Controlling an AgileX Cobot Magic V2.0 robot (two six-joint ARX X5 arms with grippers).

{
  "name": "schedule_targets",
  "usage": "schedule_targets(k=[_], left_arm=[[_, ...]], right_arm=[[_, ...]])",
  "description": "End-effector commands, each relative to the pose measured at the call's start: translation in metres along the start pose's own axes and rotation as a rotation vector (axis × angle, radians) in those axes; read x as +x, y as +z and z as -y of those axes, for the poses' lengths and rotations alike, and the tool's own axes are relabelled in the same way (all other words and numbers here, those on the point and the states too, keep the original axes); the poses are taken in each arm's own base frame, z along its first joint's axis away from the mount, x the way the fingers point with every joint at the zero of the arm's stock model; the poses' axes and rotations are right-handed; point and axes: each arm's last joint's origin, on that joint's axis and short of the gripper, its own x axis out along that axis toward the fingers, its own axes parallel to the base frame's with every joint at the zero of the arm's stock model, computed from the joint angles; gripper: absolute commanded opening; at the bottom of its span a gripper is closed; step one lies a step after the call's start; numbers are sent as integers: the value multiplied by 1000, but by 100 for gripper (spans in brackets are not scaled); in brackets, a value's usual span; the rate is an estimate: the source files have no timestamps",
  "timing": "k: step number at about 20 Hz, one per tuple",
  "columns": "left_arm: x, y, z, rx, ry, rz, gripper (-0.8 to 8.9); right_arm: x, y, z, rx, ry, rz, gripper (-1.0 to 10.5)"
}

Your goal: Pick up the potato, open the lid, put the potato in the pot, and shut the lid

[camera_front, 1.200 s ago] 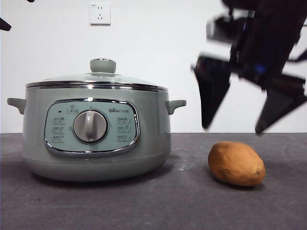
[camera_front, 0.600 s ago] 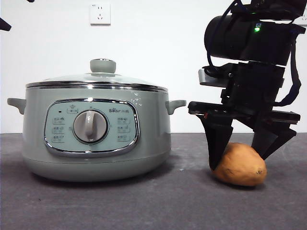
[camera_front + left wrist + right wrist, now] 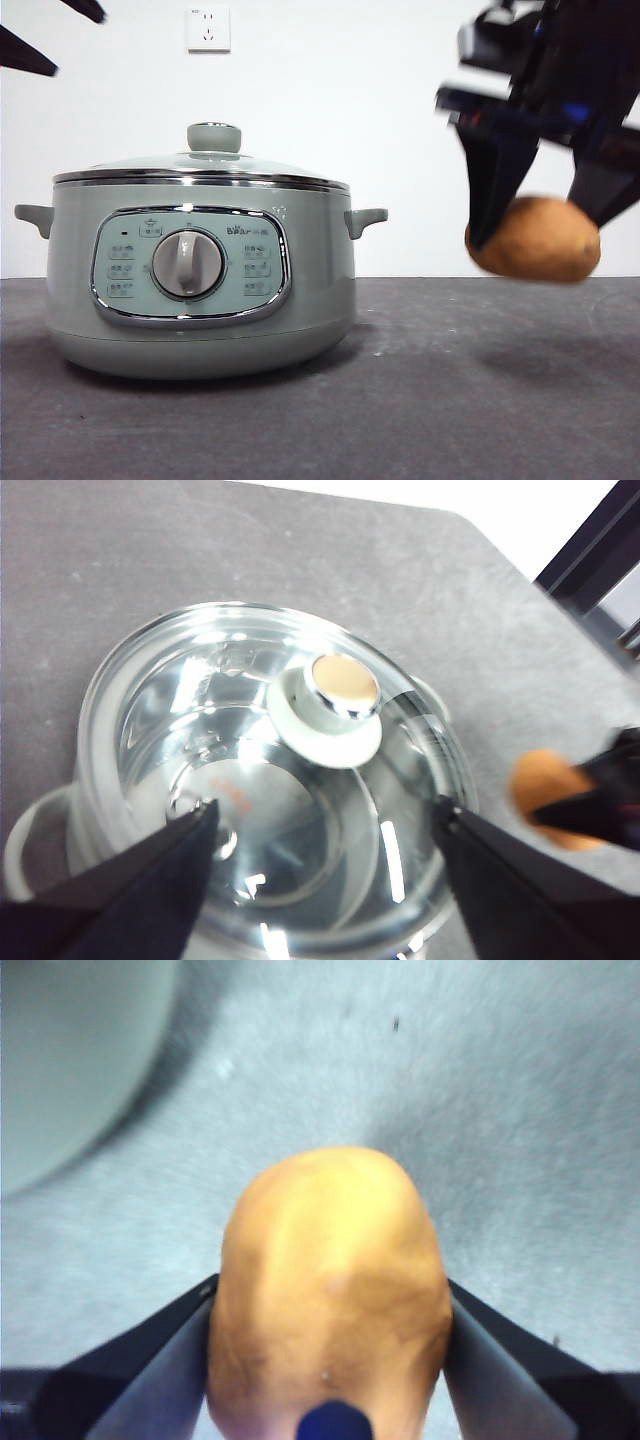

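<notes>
lid [image 3: 250, 770]: glass dome with steel rim, closed on pot, seen from above
knob [image 3: 335, 705]: round, shiny top, at lid centre
pot [image 3: 30, 840]: pale green, one side handle showing beside the lid
left gripper [image 3: 325, 880]: above lid, jaws spread wide, holding nothing
potato [image 3: 545, 785]: orange, blurred, beside pot, clamped by the other gripper's dark jaws
right gripper [image 3: 600, 800]: only partly visible
worktop [image 3: 200, 550]: dark grey, speckled

The only readable mark is the brand "Bear" printed on the pot's [image 3: 200, 290] control panel [image 3: 190, 265], just up and right of the central dial [image 3: 188, 264]; the small button labels around it are illegible.
</notes>
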Motion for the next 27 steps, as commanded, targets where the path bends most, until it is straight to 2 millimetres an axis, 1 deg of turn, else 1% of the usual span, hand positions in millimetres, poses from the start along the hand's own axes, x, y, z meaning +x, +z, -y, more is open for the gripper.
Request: schedule_targets(k=[1,4,6,8,11,13,16,18,20,21,22,27], left_arm=[[16,13,7,23,12,-16,412],[43,32,20,65,45,-38,410],[62,40,29,96,68,-44,410],[80,44,35,115,93,-51,409],[106,38,36,129,122,-78,409],[119,32,34,129,136,-116,409],[131,25,33,135,146,-156,409],[133,24,34,155,171,-158,402],[133,23,36,161,184,-157,209],[133,23,36,166,186,-161,78],[133,22,36,183,185,-166,-18],[133,23,36,188,184,-157,-9]], right_arm=[[-16,-1,1,7,6,50,-11],[-30,-4,2,9,19,94,-11],[-34,-6,3,9,21,100,-11],[-35,-7,3,9,19,94,-11],[-35,-8,3,8,16,84,-11],[-35,-8,3,8,16,84,-11],[-35,-7,3,9,14,85,-11],[-35,-7,3,9,11,86,-11],[-35,-7,4,11,-20,95,-11],[-35,-7,5,11,-31,98,-4],[-35,-7,5,11,-32,97,1],[-35,-7,5,11,-31,97,1]])
